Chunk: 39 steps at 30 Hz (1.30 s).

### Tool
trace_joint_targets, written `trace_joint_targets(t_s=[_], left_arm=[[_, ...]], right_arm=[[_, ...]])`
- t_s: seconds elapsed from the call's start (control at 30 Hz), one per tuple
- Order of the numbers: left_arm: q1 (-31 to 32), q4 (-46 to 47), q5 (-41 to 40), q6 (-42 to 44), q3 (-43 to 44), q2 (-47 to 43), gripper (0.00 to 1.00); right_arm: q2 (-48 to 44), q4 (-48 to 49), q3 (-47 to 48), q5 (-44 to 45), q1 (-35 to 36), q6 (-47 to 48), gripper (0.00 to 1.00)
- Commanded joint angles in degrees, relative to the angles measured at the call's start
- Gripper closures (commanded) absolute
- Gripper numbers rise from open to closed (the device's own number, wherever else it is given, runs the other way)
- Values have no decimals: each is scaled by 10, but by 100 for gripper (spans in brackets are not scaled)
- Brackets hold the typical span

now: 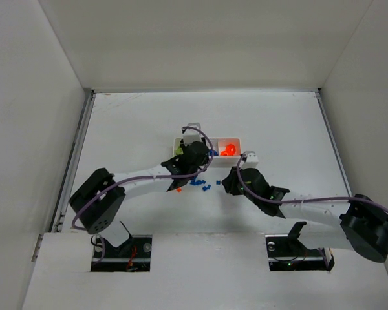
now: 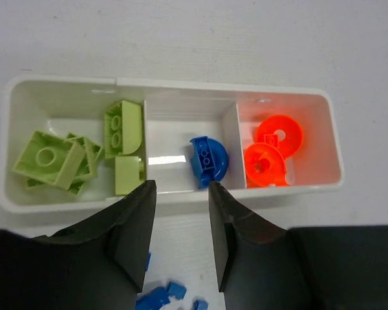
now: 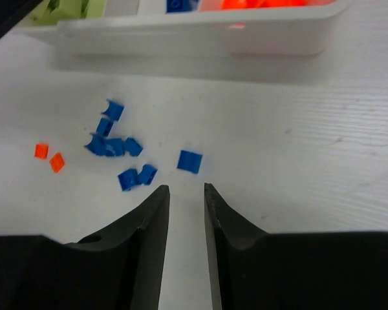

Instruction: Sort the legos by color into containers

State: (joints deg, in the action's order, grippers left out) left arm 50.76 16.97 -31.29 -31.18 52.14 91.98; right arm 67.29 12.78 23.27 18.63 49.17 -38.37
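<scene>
While L pincer [image 2: 180,194] gapes empty over tray [image 2: 246,88] rim, R pincer [image 3: 185,190] sits part-open, prob. empty, by legos [image 3: 189,161].

**A:** Where does the tray [image 2: 174,90] lie?

**B:** On the table [image 1: 129,123], near its middle, with its long side across.

**A:** What lies in it?

**B:** Several bricks [image 2: 48,158] in the left compartment. One piece [image 2: 209,160] is in the middle one, against the right divider. Two touching pieces [image 2: 268,161] are in the right one.

**A:** And outside?

**B:** A loose heap [image 3: 116,145] lies before the tray. A single brick [image 3: 189,161] is to its right and two more pieces [image 3: 48,157] to its left.
</scene>
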Motion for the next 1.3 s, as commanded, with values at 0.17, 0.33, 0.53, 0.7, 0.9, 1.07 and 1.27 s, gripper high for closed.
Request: trace_joint_targets(t_s=[0.17,0.33,0.53,0.7,0.9,1.07,1.27], left_arm=[[28,6,-14,-24,-165,-192,65],[35,14,-27,-21,-210,-225,65],[41,39,-31,-14,-248,-261,65],[35,35,-22,-10,-245,-262,65],[53,32,-18,-5,-226,-237,65],[52,20,-18,-8,-226,-229,63],[66,-9,-20,-22,-218,-209,61]], right_arm=[[71,-66,84,44,37,-8,45],[100,-105,116,61,37,-24,42],[166,-135,165,62,37,-24,44],[217,-151,196,78,37,-33,49],[261,-173,218,105,38,-40,67],[240,-179,215,122,48,-45,79],[146,-163,208,107,49,-15,79]])
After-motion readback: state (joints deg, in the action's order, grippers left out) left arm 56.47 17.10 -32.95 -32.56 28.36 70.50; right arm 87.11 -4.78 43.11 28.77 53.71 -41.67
